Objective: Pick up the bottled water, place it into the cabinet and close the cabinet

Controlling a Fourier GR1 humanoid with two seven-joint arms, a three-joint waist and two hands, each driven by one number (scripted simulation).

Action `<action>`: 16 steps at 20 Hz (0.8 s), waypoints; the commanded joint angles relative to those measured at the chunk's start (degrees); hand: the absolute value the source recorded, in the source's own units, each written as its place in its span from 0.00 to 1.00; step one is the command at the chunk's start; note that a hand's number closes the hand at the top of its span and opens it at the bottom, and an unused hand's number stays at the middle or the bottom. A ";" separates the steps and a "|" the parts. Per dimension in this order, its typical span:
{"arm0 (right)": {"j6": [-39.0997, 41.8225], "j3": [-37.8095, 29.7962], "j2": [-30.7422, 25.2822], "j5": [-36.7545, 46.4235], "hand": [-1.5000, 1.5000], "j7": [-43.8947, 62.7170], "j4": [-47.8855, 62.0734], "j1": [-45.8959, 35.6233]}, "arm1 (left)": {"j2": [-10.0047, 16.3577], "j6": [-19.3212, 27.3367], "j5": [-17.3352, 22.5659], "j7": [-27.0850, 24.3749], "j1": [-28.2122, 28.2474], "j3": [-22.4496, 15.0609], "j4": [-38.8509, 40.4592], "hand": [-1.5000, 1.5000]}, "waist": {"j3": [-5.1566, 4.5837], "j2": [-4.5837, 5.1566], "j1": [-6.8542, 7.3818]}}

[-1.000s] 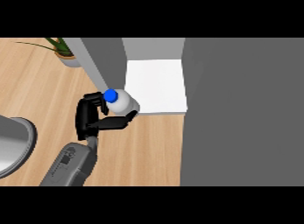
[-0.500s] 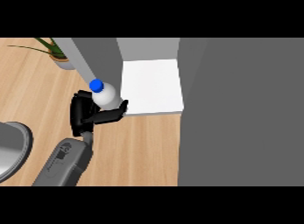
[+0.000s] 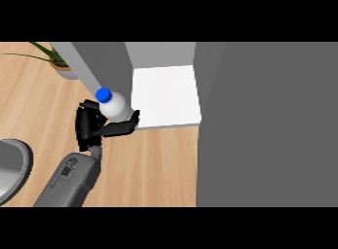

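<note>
From where I stand, only one arm is in play: the grey forearm [image 3: 72, 177] comes up from the lower left across the wooden counter [image 3: 157, 165], and the black left hand [image 3: 91, 127] at its end is clasped around the bottled water [image 3: 115, 108]. Its fingers [image 3: 85, 116] curl round the far left side of the bottle and the thumb [image 3: 121, 128] crosses under it on the right, so the lower body of the bottle is mostly hidden. The bottle is tilted a little, its blue cap [image 3: 103, 94] leaning up and to the left. It sits right at the mouth of the cabinet [image 3: 272, 121], at the front left corner of the white shelf [image 3: 168, 95] inside, overlapping the shelf's near edge. I cannot tell whether it touches the shelf or hangs just above it. Just beside the cap is the cabinet's grey left side wall, slanting away toward the back. Beyond that wall a small potted plant [image 3: 56, 61] stands on the counter, well apart from the hand. A grey rounded vessel [image 3: 2, 170] shows at the lower left edge, near the forearm but not touching it
</note>
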 commanded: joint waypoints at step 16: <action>-0.65 1.54 -1.12 -1.53 0.00 0.69 -1.09 -2.26 | 0.73 -0.22 -5.43 8.33 -16.44 -4.41 4.85 0.00 | -0.23 1.87 -3.97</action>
